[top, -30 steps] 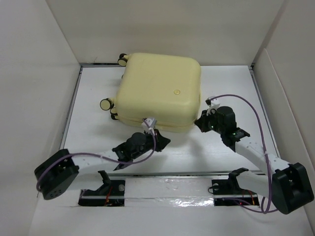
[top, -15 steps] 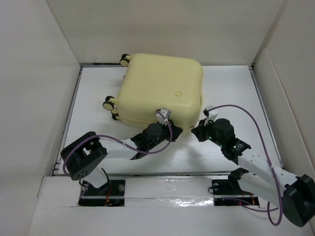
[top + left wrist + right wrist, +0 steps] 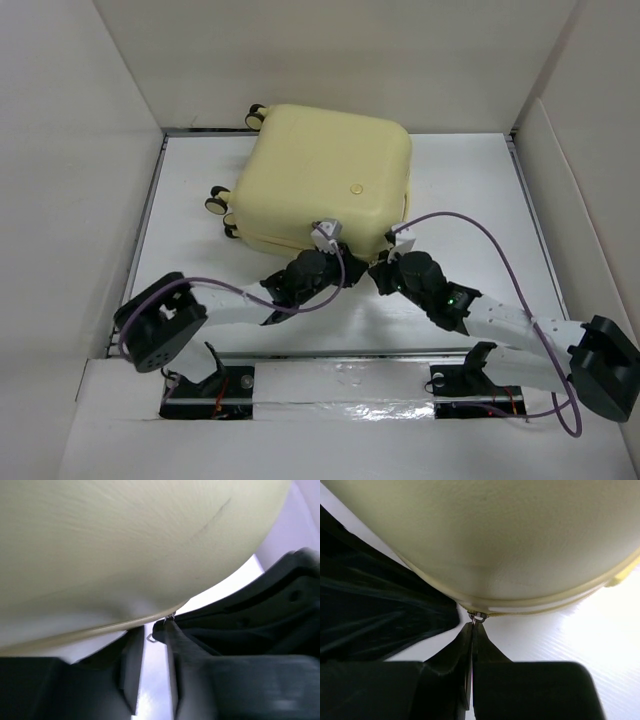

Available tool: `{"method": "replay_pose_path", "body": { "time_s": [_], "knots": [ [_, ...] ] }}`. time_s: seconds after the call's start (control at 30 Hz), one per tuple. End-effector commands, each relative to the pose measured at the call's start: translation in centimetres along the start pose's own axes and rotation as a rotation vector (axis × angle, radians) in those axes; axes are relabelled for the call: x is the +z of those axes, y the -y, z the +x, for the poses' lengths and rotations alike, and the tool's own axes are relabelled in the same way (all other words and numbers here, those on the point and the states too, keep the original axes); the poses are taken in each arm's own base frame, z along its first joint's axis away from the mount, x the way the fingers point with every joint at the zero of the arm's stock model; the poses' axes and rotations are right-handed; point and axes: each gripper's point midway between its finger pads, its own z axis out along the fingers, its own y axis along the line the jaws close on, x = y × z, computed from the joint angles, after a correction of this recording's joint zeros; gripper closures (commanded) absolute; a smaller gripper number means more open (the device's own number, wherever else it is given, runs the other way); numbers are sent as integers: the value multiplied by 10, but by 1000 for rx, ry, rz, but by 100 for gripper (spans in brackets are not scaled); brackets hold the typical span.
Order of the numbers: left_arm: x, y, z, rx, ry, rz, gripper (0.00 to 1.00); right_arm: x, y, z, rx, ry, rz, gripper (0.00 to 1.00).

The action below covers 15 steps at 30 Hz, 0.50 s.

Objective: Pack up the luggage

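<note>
- Fingertips (image 3: 464, 642) of the right gripper (image 3: 472, 629) are pressed flat together, and they seem to nip a tiny metal zipper pull (image 3: 478, 616) right at the shell's lower edge.
- Fingers (image 3: 176, 650) of the left gripper (image 3: 151, 630) stand slightly parted, with a narrow strip of white surface showing between them. They hold nothing that I can make out, though a small metal loop sits just beside one tip.
- Both grippers are black, hard-edged plastic, side by side and almost touching at the near edge of the case.
- Luggage (image 3: 325, 180) lies flat and closed in the middle of the white table (image 3: 470, 200). It is a pale-yellow, smooth, matte hard shell with rounded corners.
- A lighter seam (image 3: 545, 605) runs round its edge.
- Small black-and-yellow wheels (image 3: 216, 203) jut out on the left side, and a round emblem (image 3: 357, 189) marks the top.
- Thin purple cables (image 3: 480, 225) loop over the arms.
- Progress, as a judgement: the lid is down and no loose items show, so packing looks nearly finished. What remains seems to be the zip. How far it is drawn I cannot tell.
</note>
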Motion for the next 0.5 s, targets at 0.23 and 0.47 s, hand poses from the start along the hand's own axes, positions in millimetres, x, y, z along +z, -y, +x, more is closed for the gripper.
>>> {"method": "replay_pose_path", "body": {
  "time_s": [0.23,0.47],
  "knots": [
    [-138,-87,-141,-228,434,-400,23,7,-48,-30,49,75,-268,100],
    [-188,-168,-202,-417,702,-578,14,10,-48,-21,25,40,-285,100]
  ]
}}
